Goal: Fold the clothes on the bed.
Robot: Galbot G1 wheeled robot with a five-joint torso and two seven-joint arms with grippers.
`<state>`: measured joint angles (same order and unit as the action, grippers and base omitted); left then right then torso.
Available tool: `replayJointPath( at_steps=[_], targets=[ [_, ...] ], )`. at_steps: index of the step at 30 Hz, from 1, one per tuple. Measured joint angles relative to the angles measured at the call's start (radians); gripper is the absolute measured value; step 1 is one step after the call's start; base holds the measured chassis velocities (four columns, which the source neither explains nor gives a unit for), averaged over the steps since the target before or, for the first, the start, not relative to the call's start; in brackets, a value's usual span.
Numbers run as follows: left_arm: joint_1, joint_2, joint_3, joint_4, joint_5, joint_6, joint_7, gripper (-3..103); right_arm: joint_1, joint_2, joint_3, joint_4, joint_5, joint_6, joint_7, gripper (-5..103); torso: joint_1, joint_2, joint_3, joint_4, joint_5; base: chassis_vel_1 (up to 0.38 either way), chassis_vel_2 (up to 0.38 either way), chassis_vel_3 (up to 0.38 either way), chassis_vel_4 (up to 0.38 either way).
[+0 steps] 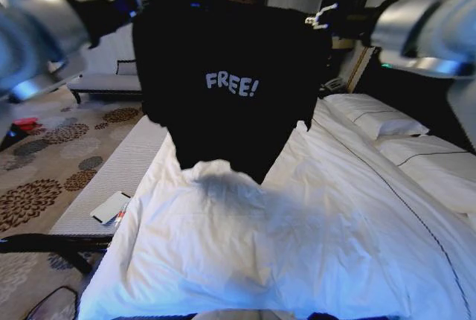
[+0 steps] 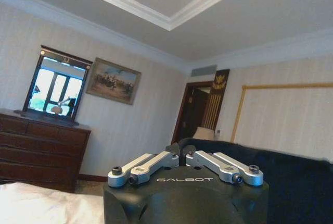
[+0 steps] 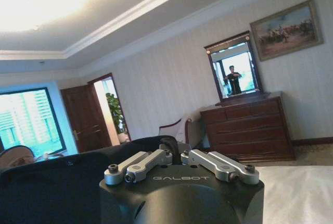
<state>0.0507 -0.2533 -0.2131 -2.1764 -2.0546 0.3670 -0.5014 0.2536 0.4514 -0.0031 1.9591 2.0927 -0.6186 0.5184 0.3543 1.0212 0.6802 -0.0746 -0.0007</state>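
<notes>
1. Pinching the T-shirt (image 1: 230,82) by its top corners, the left gripper (image 1: 132,1) and right gripper (image 1: 321,18) each have their jaws closed on black cloth; both wrist views show the fingers drawn together over the fabric edge.
2. Below the jaws the shirt hangs spread flat, "FREE!" facing the head camera, its hem just above the bed (image 1: 297,238).
3. Risk, as I judge it: each hold looks thin, right at the edge, so a jerk or uneven lowering could pull a corner free and drop the shirt in a heap.
4. Both arms reach forward and high, well apart, keeping the top edge taut.
</notes>
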Motion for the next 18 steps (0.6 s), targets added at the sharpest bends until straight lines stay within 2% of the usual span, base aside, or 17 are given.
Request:
replayJointPath(
  at_steps=[2, 3, 4, 5, 6, 7, 8, 9, 10, 12, 13, 18],
  targets=[
    [0.139, 0.070, -0.176, -0.071, -0.057, -0.007, 0.002, 1, -0.070, -0.042, 0.097, 0.064, 0.043, -0.012, 0.025, 2, 0.000, 0.000, 0.000, 0.0000, 0.0006, 0.000, 0.000, 0.000, 0.000],
    [0.139, 0.070, -0.176, -0.071, -0.057, -0.007, 0.002, 1, -0.070, -0.042, 0.097, 0.064, 0.043, -0.012, 0.025, 2, 0.000, 0.000, 0.000, 0.0000, 0.0006, 0.000, 0.000, 0.000, 0.000],
    [0.223, 0.093, -0.271, -0.112, -0.086, -0.009, -0.004, 1, -0.157, -0.092, 0.198, 0.118, 0.075, -0.020, 0.043, 2, 0.000, 0.000, 0.000, 0.0002, 0.0013, 0.000, 0.000, 0.000, 0.000],
    [0.257, 0.095, -0.299, -0.131, -0.096, -0.010, -0.011, 1, -0.192, -0.119, 0.231, 0.142, 0.088, -0.021, 0.048, 2, 0.000, 0.000, 0.000, 0.0001, 0.0020, 0.000, 0.000, 0.000, 0.000],
    [0.280, 0.093, -0.313, -0.144, -0.101, -0.011, -0.017, 1, -0.229, -0.155, 0.265, 0.168, 0.106, -0.022, 0.053, 2, -0.001, 0.000, 0.000, -0.0001, 0.0021, 0.000, 0.000, 0.000, 0.000],
    [0.313, 0.082, -0.336, -0.174, -0.115, -0.011, -0.032, 1, -0.284, -0.224, 0.326, 0.217, 0.152, -0.021, 0.066, 2, 0.000, 0.000, 0.000, -0.0030, 0.0008, 0.000, 0.000, 0.000, 0.000],
    [0.324, 0.079, -0.358, -0.196, -0.129, -0.011, -0.047, 1, -0.312, -0.267, 0.369, 0.252, 0.195, -0.021, 0.087, 2, 0.000, 0.000, 0.000, -0.0034, 0.0005, -0.054, -0.056, -0.019, 0.017],
    [0.324, 0.079, -0.358, -0.196, -0.129, -0.011, -0.047, 1, -0.312, -0.267, 0.369, 0.252, 0.195, -0.021, 0.087, 2, 0.000, 0.000, 0.000, -0.0034, 0.0005, -0.054, -0.056, -0.019, 0.017],
    [0.329, 0.076, -0.382, -0.221, -0.160, -0.008, -0.072, 1, -0.323, -0.293, 0.401, 0.281, 0.237, -0.021, 0.113, 2, 0.000, 0.000, 0.000, -0.0032, 0.0007, -0.054, -0.001, -0.041, -0.035],
    [0.332, 0.077, -0.408, -0.247, -0.203, -0.003, -0.099, 1, -0.328, -0.321, 0.436, 0.317, 0.303, -0.021, 0.156, 2, 0.000, 0.000, 0.000, -0.0005, 0.0012, 0.000, 0.000, 0.000, 0.000],
    [0.332, 0.083, -0.423, -0.259, -0.237, 0.003, -0.116, 1, -0.328, -0.337, 0.454, 0.338, 0.345, -0.023, 0.183, 2, 0.000, 0.000, 0.000, -0.0002, 0.0007, 0.000, 0.000, 0.000, 0.000],
    [0.322, 0.111, -0.479, -0.274, -0.366, 0.027, -0.159, 1, -0.326, -0.373, 0.501, 0.381, 0.481, -0.040, 0.281, 2, 0.000, 0.000, 0.000, -0.0007, 0.0003, 0.000, 0.000, 0.000, 0.000]
  ],
)
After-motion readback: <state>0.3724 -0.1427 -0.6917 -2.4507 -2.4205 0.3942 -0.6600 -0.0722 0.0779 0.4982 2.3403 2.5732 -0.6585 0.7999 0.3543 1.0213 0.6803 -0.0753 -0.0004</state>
